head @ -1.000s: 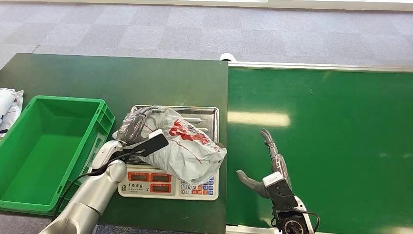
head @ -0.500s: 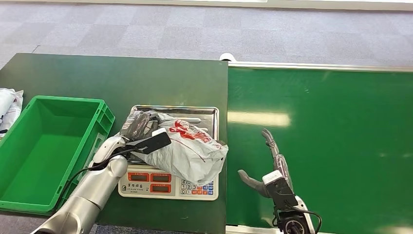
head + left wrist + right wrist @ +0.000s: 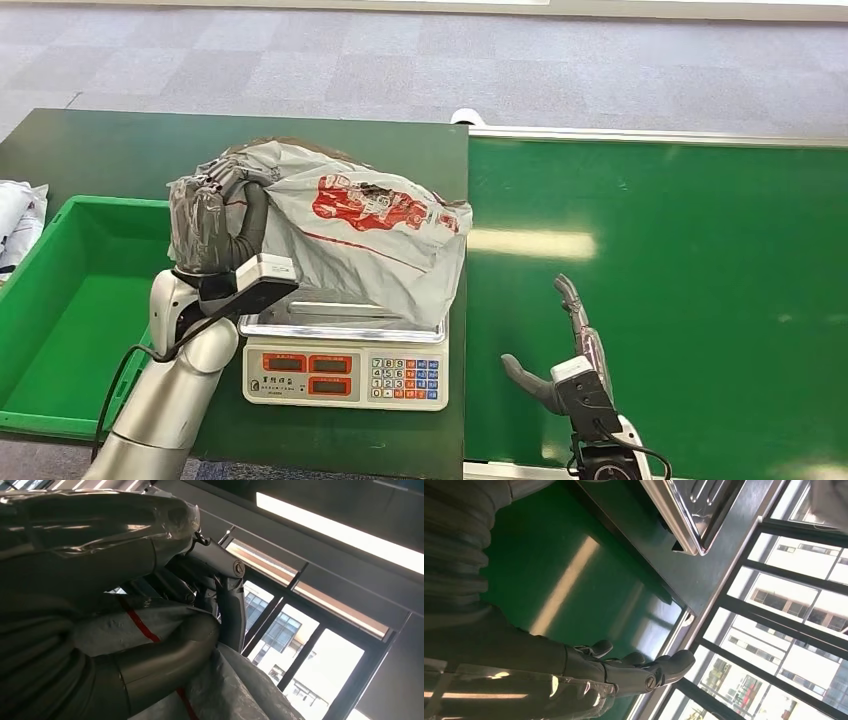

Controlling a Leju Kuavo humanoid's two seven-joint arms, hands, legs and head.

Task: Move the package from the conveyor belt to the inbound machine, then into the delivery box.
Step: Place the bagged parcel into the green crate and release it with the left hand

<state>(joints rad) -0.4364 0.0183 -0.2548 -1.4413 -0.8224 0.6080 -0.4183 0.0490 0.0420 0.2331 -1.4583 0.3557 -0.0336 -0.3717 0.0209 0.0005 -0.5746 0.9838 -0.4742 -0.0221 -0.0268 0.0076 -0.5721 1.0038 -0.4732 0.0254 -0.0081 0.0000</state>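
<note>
The package (image 3: 365, 230), a grey plastic mailer bag with red print, hangs in the air above the scale's steel tray (image 3: 340, 322). My left hand (image 3: 212, 225) grips its left end from below, fingers wrapped in the plastic. In the left wrist view the bag (image 3: 225, 690) bulges beside the thumb (image 3: 160, 665) and the fingers (image 3: 220, 580). My right hand (image 3: 565, 355) is open over the green conveyor belt (image 3: 680, 260), fingers spread and holding nothing. Its fingers (image 3: 644, 672) also show in the right wrist view.
The weighing scale (image 3: 345, 375) with red displays and a keypad stands on the dark green table (image 3: 200, 150). A green delivery box (image 3: 90, 300) sits left of the scale. White bags (image 3: 18, 220) lie at the far left. The scale tray's corner (image 3: 694, 515) is near my right hand.
My left hand has lifted the package off the scale tray, up and slightly left. The right hand has drawn back a little toward me, still open.
</note>
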